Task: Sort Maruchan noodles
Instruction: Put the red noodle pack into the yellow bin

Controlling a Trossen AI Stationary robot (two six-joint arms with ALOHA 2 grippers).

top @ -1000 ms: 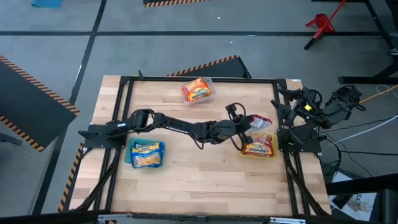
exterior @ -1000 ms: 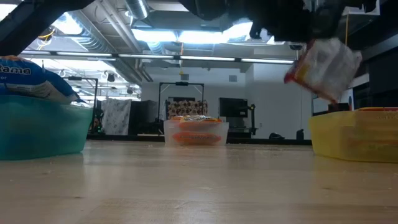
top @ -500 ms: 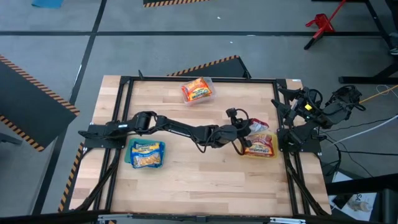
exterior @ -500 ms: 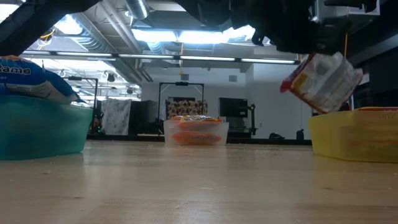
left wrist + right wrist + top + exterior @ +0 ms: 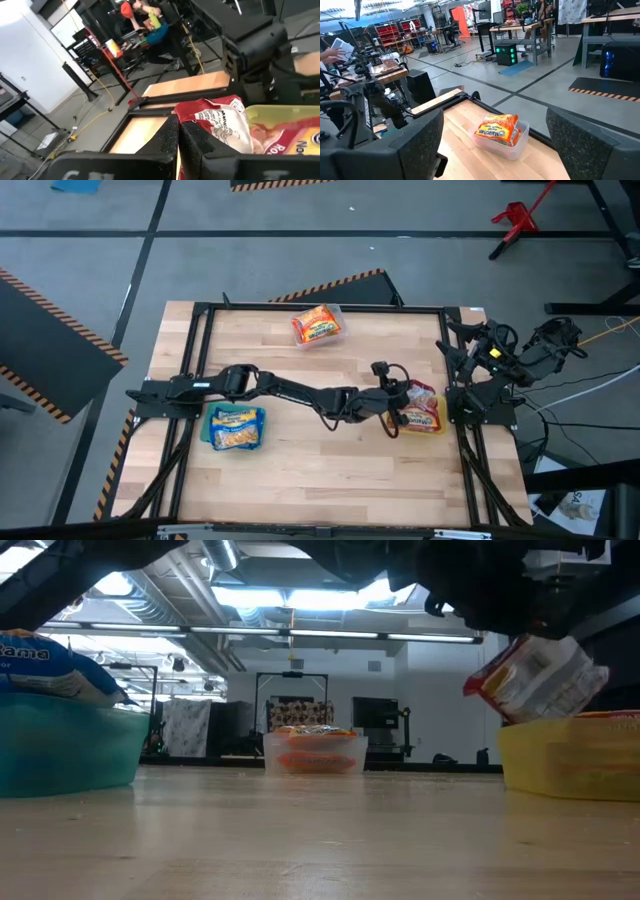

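The left gripper point(image 5: 391, 402) is clenched on a red-and-white Maruchan packet point(image 5: 540, 677), held tilted just above the yellow bin point(image 5: 570, 758) at the table's right side. The right gripper point(image 5: 466, 348) is parked, fingers spread, at the far right edge.

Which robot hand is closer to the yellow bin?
The left. The left gripper reaches right across the table and holds a red-and-white noodle packet just above the yellow bin. The right gripper waits open, folded at the table's right edge, behind the bin.
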